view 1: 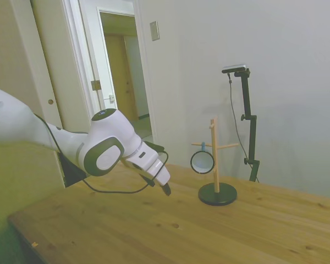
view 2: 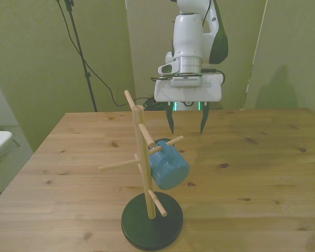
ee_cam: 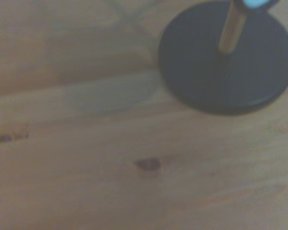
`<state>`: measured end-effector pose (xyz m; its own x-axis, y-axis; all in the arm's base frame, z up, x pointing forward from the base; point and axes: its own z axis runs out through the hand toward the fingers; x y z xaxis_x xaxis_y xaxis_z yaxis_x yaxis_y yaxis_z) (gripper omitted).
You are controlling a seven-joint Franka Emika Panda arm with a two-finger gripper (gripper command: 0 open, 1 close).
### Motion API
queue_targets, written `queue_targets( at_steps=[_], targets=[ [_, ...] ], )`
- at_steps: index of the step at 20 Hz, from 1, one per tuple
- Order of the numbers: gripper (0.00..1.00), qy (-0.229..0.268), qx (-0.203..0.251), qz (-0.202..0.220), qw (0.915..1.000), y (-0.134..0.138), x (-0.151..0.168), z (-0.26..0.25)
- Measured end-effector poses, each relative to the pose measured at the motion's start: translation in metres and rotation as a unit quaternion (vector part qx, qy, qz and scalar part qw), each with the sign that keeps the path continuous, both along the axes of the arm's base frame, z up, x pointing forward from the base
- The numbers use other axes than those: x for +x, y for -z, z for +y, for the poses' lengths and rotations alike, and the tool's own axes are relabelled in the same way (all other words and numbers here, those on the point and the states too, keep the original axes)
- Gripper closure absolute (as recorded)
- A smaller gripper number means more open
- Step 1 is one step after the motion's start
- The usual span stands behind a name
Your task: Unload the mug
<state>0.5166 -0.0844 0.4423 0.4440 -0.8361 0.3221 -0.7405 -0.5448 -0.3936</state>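
Blue mug (view 2: 168, 164) shows its side frontally, its mouth (view 1: 202, 161) sideways.

The mug (view 2: 168, 164), small and light blue-teal, is hung by its handle on a peg, tilted on its side, bottom turned toward the front view's near right.

In the side view its dark rim and pale inside (view 1: 202, 161) are seen.
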Motion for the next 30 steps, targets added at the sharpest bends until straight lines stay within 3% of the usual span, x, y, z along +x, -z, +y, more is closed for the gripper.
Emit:
queue_targets(
  at_steps=[13, 26, 27, 30],
  targets=[
    [0.0, 0.002, -0.034, -0.1, 0.9944, -0.033, 0.072, -0.026],
    [0.0, -0.057, -0.061, -0.108, 0.9906, -0.015, 0.138, -0.016],
    [1.0, -0.058, -0.061, -0.108, 0.9905, -0.014, 0.14, -0.016],
    [1.0, -0.059, -0.062, -0.11, 0.9902, -0.014, 0.144, -0.016]
  ],
)
